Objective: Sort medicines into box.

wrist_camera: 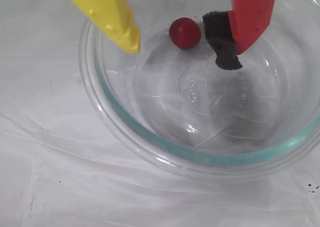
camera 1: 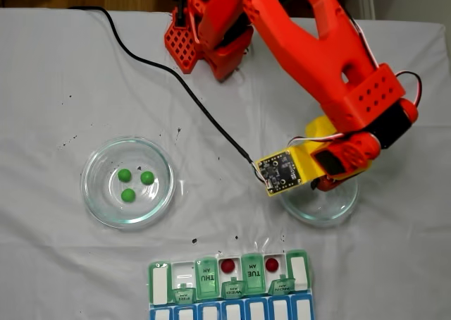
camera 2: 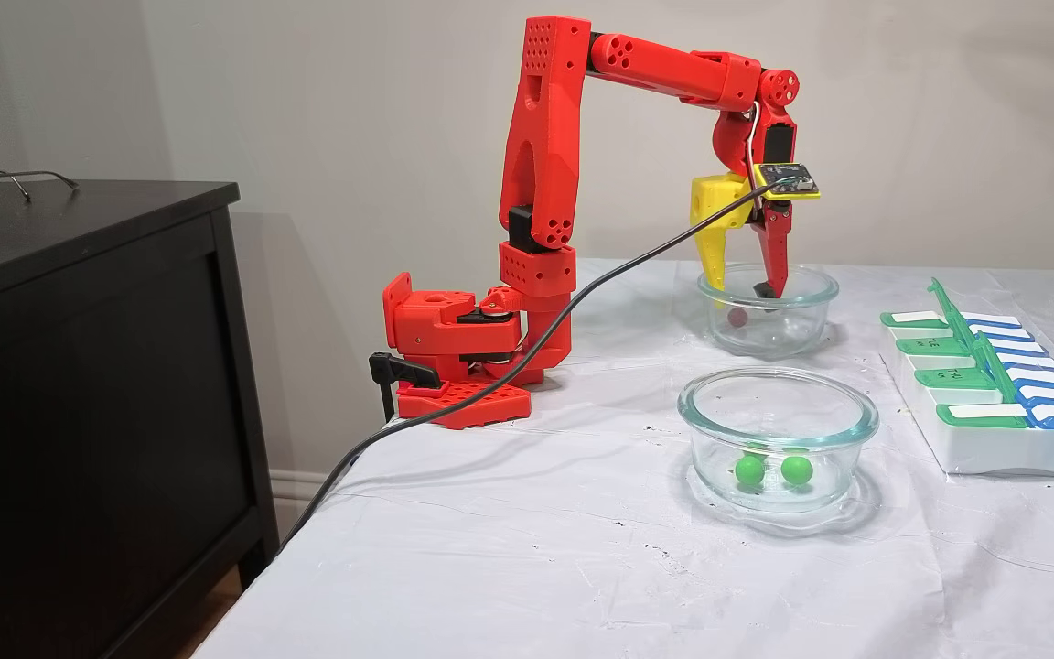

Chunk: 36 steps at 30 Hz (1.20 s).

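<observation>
1. A red robot arm (camera 2: 545,165) reaches over a surface (camera 1: 70,87) covered in white cloth.
2. Its hand (wrist_camera: 182,49) has one yellow finger (wrist_camera: 107,14) and one red finger with a dark foam pad (wrist_camera: 222,39). The fingers are spread apart, with nothing held between them.
3. The hand hangs with its tips inside a clear glass dish (wrist_camera: 150,139). One dark red pill (wrist_camera: 185,33) lies on the bottom of that dish, in the gap between the two fingers, just beside the foam pad.
4. In a fixed view from above, a second glass dish (camera 1: 95,200) sits well to the left and holds three green pills (camera 1: 133,185), close together.
5. Near the bottom edge of that view lies the pill box (camera 1: 158,281), with green lids marked THU and TUE, some lids standing open, and a blue row below.
6. Two more dark red pills (camera 1: 227,266) rest in separate open white compartments, one on each side of the TUE lid (camera 1: 252,269).
</observation>
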{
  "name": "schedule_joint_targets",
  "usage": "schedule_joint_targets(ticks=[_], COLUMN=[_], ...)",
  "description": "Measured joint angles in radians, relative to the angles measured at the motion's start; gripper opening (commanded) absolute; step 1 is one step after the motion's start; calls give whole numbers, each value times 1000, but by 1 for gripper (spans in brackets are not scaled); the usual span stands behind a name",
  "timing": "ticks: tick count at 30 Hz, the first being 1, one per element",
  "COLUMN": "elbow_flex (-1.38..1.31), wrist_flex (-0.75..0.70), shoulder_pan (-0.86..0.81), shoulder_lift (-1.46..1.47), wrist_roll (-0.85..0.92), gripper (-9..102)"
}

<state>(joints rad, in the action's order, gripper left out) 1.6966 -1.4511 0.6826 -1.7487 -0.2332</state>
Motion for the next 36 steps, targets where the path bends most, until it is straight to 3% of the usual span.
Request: schedule_joint_targets(ticks=[36], elbow_flex=[6], wrist_flex=[141], shoulder_pan=[81], shoulder_lift=[72], wrist_roll=[21], gripper=[22])
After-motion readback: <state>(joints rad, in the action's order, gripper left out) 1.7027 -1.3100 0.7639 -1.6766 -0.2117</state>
